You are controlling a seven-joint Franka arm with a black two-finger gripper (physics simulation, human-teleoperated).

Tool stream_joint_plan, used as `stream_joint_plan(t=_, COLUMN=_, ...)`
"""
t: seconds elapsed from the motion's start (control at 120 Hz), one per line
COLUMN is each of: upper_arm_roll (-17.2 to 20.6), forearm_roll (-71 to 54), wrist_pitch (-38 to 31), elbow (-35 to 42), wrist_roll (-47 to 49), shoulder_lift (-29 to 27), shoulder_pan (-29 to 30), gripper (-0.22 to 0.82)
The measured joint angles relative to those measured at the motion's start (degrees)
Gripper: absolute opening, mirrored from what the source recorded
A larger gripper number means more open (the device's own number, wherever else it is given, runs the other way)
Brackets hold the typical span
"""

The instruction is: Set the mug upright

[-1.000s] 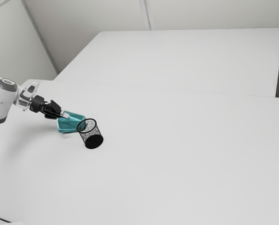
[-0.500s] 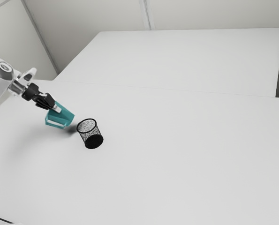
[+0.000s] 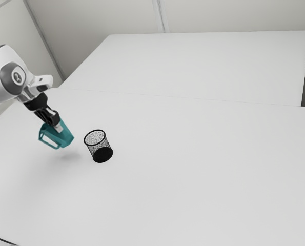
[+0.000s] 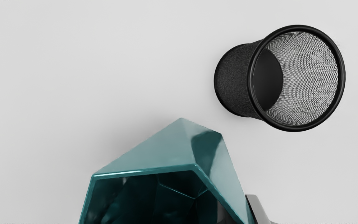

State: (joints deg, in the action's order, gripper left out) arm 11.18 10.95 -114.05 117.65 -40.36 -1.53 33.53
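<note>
Above the table (image 3: 193, 169), my hand (image 3: 58, 127) is clamped on the wall of the mug (image 3: 65, 138), mouth toward my palm and base slanting down, a lean to level before lowering.

Black gripper (image 3: 58, 127) angled steeply downward below the white arm (image 3: 1, 74)
</note>
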Motion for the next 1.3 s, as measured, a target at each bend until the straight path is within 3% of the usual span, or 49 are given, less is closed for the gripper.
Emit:
stream_joint_plan(t=0.658, upper_arm_roll=9.96, forearm_roll=-1.65, wrist_pitch=-1.08, elbow=11.12, wrist_roll=12.87, shoulder_lift=-7.12, shoulder_pan=2.03, gripper=-0.18)
stream_joint_plan(t=1.025, upper_arm_roll=14.05, forearm_roll=-1.68, wrist_pitch=-1.99, elbow=12.99, wrist_roll=18.55, shoulder_lift=-6.15, shoulder_pan=1.96, gripper=-0.18)
stream_joint_plan(t=1.3, upper_arm_roll=15.02, forearm_roll=-2.28, wrist_pitch=-3.77, elbow=15.85, wrist_roll=21.69, shoulder_lift=-5.21, shoulder_pan=2.02, gripper=-0.18)
